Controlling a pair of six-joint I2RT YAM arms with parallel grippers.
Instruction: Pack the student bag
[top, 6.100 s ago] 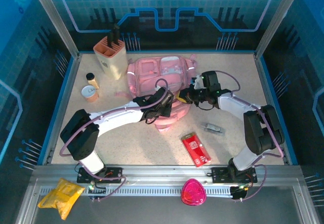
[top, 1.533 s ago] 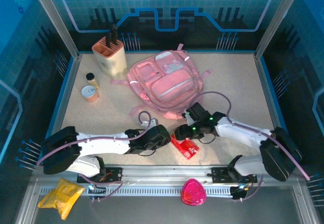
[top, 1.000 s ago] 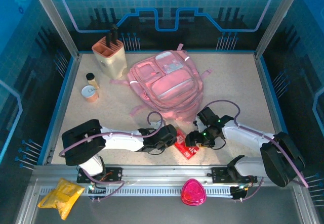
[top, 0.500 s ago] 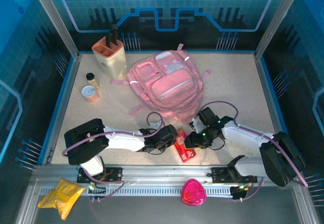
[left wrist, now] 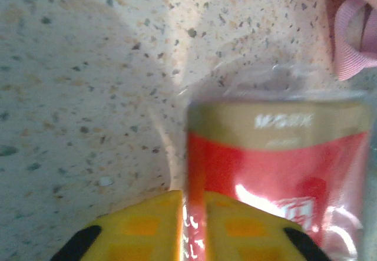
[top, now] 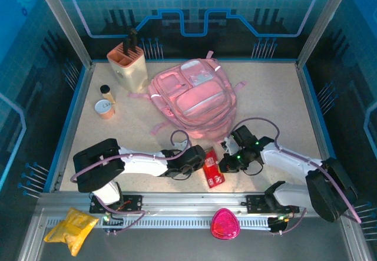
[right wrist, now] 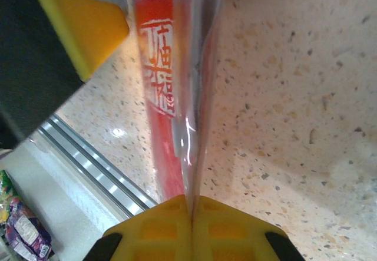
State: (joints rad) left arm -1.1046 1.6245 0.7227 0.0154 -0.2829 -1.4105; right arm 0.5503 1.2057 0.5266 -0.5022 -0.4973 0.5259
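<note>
Student bag [top: 194, 99] lies flat at mid-back of the worktop [top: 118, 137], front pockets up. It is soft pink fabric, quilted-looking, with pale translucent pocket panels. You can't see an open mouth from above, so expect an opening step before anything goes in. One woven pink strap [left wrist: 353, 37] trails off its near edge toward the pick site. Just in front of the bag is the red packet [top: 213, 168], a glossy film pouch with a gold band, white lettering and a clear crimped seam. A second ago it lay flat and the right end effector [top: 222, 164] stood open beside it. Now that end effector has closed on the clear seam, its yellow pads [right wrist: 159, 228] pressed together with film between them. The left end effector [top: 203, 159] is opening at the opposite edge, pads [left wrist: 141, 225] slightly apart around it. So you likely have a handover, with the right end effector keeping the packet. The film is slick and thin, so watch for slip. A rigid beige holder [top: 128, 63] stands well apart at back left.
</note>
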